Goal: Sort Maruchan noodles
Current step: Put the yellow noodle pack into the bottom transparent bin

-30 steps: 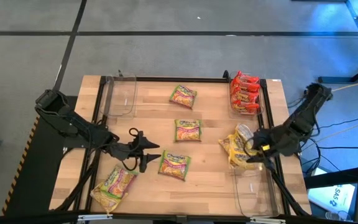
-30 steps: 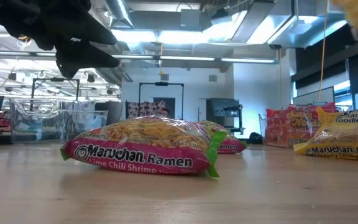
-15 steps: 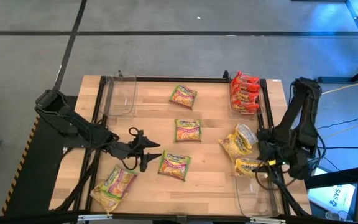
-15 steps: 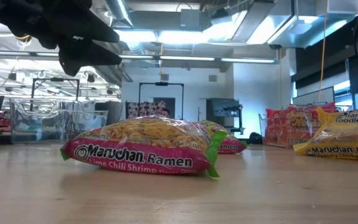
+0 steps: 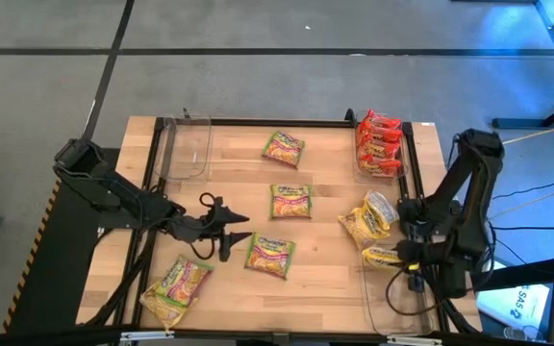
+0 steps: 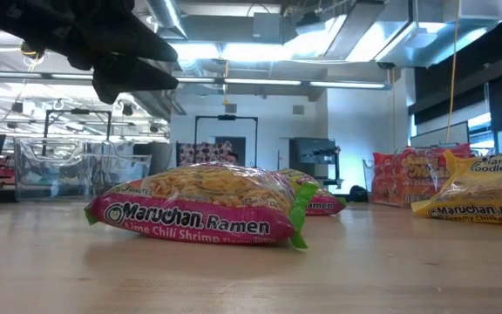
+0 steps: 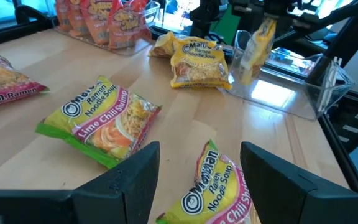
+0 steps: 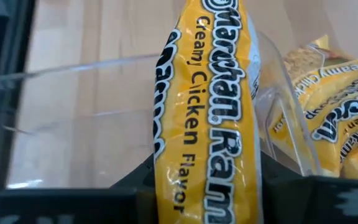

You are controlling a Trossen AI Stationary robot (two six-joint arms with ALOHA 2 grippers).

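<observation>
Four green-pink crinkly plastic noodle packets (image 5: 270,255) lay on the wooden desk (image 5: 325,197): one near the far edge, one at mid-desk, one toward the near edge and one at the near left corner. Several red-orange packets (image 5: 378,142) filled the clear plastic bin (image 5: 409,154) at the far right corner; their count could not be told. Two yellow packets (image 5: 366,223) lay by the right edge. The right gripper (image 5: 404,256) clamped a third yellow packet (image 8: 210,118) at the far rim of the clear bin (image 5: 392,298) at the near right corner. The left gripper (image 5: 231,236) hung with fingers spread, just left of the green-pink packet toward the near edge.
</observation>
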